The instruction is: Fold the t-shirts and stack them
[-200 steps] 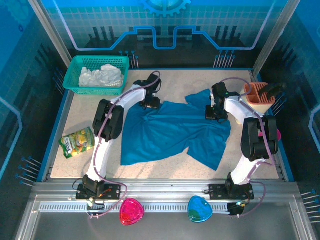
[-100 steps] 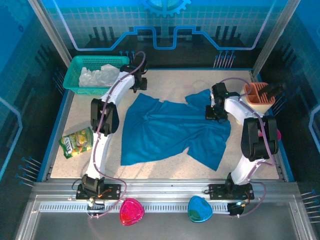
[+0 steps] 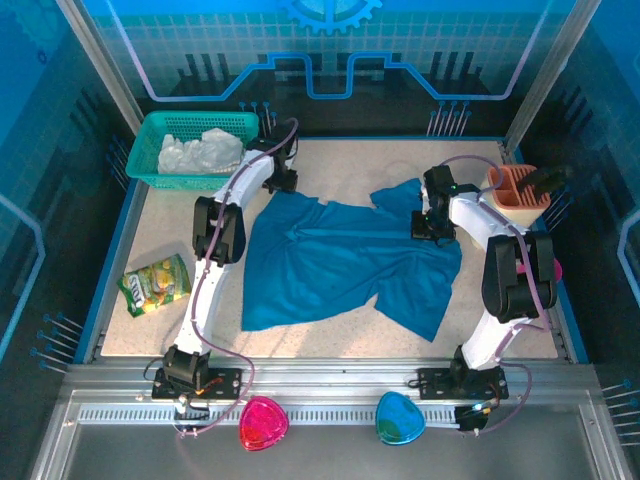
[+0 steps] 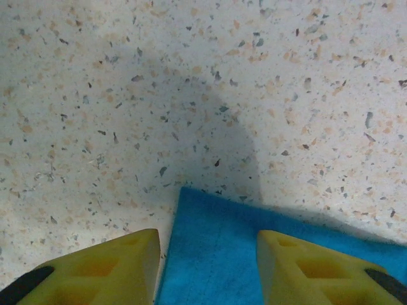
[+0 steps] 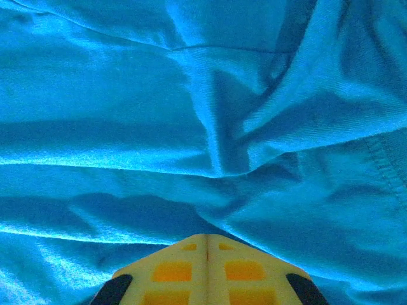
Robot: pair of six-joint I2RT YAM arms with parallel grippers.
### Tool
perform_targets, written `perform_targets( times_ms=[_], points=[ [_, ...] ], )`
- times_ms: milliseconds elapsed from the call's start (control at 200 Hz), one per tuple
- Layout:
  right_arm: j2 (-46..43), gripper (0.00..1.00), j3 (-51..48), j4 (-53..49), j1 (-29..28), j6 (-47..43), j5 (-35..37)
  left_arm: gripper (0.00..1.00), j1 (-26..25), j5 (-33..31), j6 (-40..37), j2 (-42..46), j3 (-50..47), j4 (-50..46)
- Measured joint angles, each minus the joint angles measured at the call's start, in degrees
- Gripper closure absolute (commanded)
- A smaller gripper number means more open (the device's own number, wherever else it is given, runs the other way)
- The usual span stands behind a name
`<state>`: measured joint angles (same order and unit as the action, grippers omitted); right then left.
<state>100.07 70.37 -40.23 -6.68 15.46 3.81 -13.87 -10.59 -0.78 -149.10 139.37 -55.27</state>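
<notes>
Step in hand, as judged: take the far-left corner of the teal t-shirt [image 3: 340, 265] for a first fold. The shirt lies spread and rumpled across the middle of the counter [image 3: 360, 165], with one sleeve bunched at its far right. White plastic sits crumpled in the green basket [image 3: 150, 135] at the far-left corner. State of left claw [image 4: 206, 251]: fingers apart, straddling the shirt corner [image 4: 213, 213], which lies flat on the counter between them, not pinched. State of right claw [image 5: 206, 244]: fingers together, tips down at the cloth near the right sleeve. Creases run toward the tips, but whether cloth is caught between them cannot be told. To do it well: lower the left claw until the tips meet the counter, reach a little past the hem so the grip takes cloth rather than bare edge, then close fully. Lift just clear and carry the corner straight toward the near hem. Risks: a single layer slipping out, or the right side dragging if the right claw pins it unevenly.
</notes>
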Motion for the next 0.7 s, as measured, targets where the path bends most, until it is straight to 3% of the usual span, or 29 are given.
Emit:
perform_targets(
  times_ms=[245,435,575,621,701],
  points=[
    [0.0,1.0,0.0,-0.1,0.0,0.0,0.0,0.53,0.6,0.9,-2.6,-1.9,2.1,-0.6],
    [0.0,1.0,0.0,-0.2,0.0,0.0,0.0,0.42,0.6,2.0,-4.2,-5.4,8.0,-3.0],
    [0.0,1.0,0.0,-0.2,0.0,0.0,0.0,0.42,0.6,2.6,-5.2,-6.9,10.4,-4.7],
    [0.0,1.0,0.0,-0.2,0.0,0.0,0.0,0.48,0.6,2.6,-5.4,-7.0,10.6,-5.2],
    [0.0,1.0,0.0,-0.2,0.0,0.0,0.0,0.49,0.6,3.0,-5.8,-7.0,10.6,-6.0]
  ],
)
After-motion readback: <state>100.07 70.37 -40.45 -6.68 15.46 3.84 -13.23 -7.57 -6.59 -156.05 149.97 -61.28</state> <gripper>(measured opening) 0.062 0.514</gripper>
